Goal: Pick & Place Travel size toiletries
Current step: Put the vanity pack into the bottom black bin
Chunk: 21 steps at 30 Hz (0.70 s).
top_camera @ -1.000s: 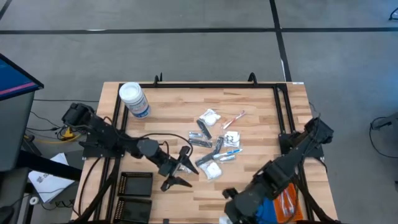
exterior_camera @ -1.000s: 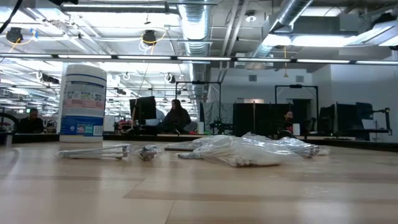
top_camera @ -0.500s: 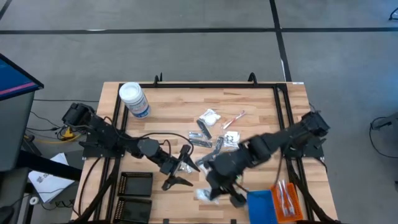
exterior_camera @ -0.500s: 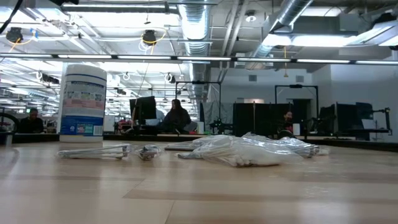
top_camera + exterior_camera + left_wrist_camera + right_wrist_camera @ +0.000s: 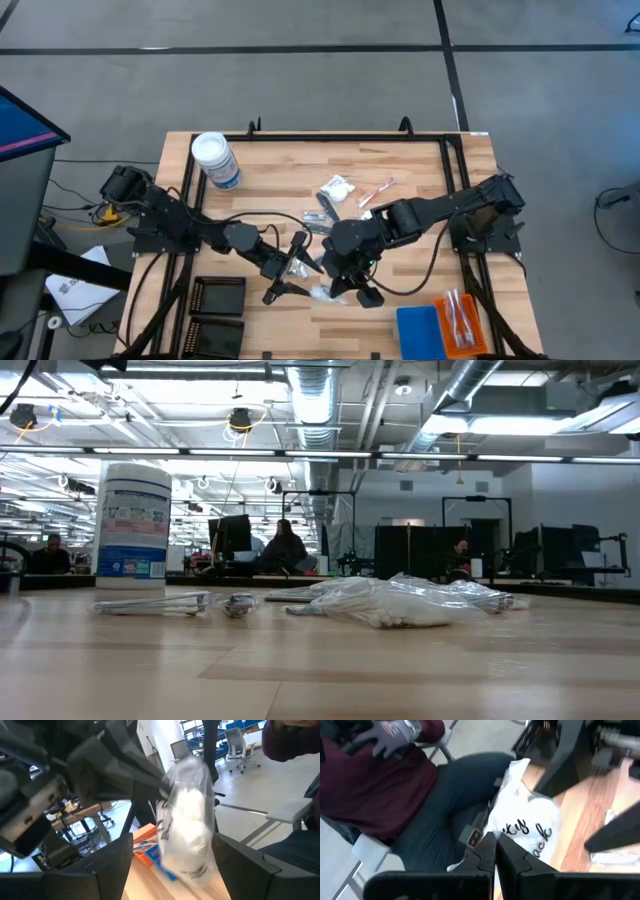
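The right end effector (image 5: pixel 345 292) grips a white sachet (image 5: pixel 527 832) between the open left end effector (image 5: pixel 290 272). Many toiletries (image 5: pixel 338 190) wait on the desk (image 5: pixel 270 160).

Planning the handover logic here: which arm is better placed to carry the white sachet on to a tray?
Probably the right. The right gripper is already shut on the white sachet, holding it up near the open left gripper, and the blue tray lies on the right arm's side.
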Motion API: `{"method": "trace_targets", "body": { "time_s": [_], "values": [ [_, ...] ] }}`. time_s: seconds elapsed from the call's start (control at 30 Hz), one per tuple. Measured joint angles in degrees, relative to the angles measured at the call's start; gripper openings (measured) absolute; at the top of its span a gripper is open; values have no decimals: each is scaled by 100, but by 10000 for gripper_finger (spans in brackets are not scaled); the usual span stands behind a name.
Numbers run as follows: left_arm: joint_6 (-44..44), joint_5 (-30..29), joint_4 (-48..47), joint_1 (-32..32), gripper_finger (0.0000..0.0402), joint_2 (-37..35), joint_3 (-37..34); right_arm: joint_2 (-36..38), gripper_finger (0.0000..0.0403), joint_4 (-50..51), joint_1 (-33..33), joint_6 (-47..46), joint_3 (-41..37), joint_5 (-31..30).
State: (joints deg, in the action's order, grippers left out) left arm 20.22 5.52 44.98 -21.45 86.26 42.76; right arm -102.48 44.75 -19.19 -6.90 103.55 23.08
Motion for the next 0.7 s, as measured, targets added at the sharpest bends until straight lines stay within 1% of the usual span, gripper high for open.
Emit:
{"method": "trace_targets", "body": {
  "time_s": [0.2, 0.33, 0.57, 0.7],
  "values": [
    [-120, 17, 4, -3, 266, 0, 0, 0, 0, 104, -111, -8, 0, -34],
    [-123, 255, -2, -7, 266, 0, 24, 0, 0, 125, -144, -55, 0, -110],
    [-122, 271, 3, -37, 266, -2, 63, 0, 0, -141, 178, -16, 0, -102],
    [-122, -69, -5, -35, 266, -2, 63, 0, 0, -150, 340, 25, 2, -19]
  ]
}}
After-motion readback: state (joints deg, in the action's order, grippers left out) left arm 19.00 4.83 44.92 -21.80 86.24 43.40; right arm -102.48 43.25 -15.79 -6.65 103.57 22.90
